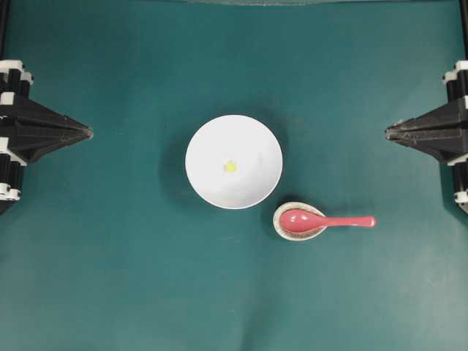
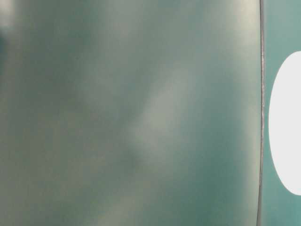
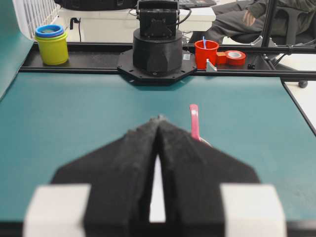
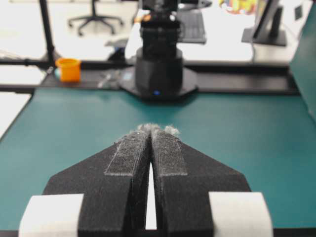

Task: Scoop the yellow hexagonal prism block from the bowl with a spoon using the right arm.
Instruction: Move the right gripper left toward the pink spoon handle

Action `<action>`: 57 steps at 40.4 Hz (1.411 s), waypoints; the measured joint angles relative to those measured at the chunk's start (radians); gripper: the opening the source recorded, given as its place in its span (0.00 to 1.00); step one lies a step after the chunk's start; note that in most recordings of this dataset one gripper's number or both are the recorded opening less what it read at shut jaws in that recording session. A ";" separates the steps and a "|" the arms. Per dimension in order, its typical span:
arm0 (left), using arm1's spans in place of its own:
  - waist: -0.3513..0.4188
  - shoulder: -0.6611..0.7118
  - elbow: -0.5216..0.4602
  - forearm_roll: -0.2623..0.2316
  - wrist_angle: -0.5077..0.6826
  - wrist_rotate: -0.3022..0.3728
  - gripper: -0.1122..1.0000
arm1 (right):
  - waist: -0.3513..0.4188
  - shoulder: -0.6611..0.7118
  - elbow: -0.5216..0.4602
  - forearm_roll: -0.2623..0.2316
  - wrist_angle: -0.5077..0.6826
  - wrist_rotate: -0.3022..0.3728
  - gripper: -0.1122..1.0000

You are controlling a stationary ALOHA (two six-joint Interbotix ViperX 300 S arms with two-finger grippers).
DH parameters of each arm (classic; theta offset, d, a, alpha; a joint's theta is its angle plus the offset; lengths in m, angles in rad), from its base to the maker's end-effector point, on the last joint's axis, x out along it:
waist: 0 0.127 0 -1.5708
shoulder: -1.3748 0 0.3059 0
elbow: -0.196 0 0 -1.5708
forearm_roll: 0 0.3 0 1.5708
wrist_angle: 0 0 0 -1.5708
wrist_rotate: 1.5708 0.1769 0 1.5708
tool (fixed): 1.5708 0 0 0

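The right tool (image 1: pixel 387 132) sits at the right edge of the top view, in the middle of its height. Its two black fingers are pressed together and hold nothing. The right wrist view shows the same: the fuzzy tips (image 4: pixel 148 131) meet with no gap. The left tool (image 1: pixel 89 133) waits at the left edge, also closed and empty.

The spoon (image 1: pixel 325 221) lies down and to the left of the right tool, well apart from it. Its scoop rests in a small speckled rest (image 1: pixel 281 227), and its handle sticks out to the right, toward the right tool's side. The spoon looks hard, shiny and smooth, so I think it can slip. It is likely light. The best place to grab looks like the straight handle, near its free end, where nothing is in the way. A grab there may tip the scoop, so a firm squeeze seems wise.

The bowl (image 1: pixel 205 139) sits in the middle of the green surface (image 1: pixel 110 278), just up and left of the spoon rest, near it. The block (image 1: pixel 230 166) is a tiny yellow dot at the bottom of the bowl, close to its middle. It looks very light and may slide or roll away from the scoop. The bowl may also slide if pushed.

The table-level view is a blur.
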State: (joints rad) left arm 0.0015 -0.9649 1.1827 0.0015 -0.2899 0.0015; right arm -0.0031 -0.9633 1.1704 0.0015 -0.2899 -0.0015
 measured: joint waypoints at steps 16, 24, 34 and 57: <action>-0.002 0.006 0.002 0.002 -0.002 -0.025 0.09 | -0.012 0.002 -0.029 0.000 0.002 0.005 0.09; -0.002 0.006 0.002 0.002 -0.002 -0.026 0.09 | -0.012 0.000 -0.029 0.002 0.005 0.005 0.09; -0.002 0.006 0.002 0.002 0.000 -0.026 0.09 | -0.011 0.005 -0.029 0.005 0.005 0.006 0.38; -0.003 0.008 0.002 0.005 0.014 -0.026 0.09 | -0.012 0.166 -0.015 0.086 -0.003 0.009 0.58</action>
State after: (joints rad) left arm -0.0015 -0.9572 1.1842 0.0061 -0.2761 -0.0245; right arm -0.0153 -0.7977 1.1551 0.0874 -0.2930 0.0077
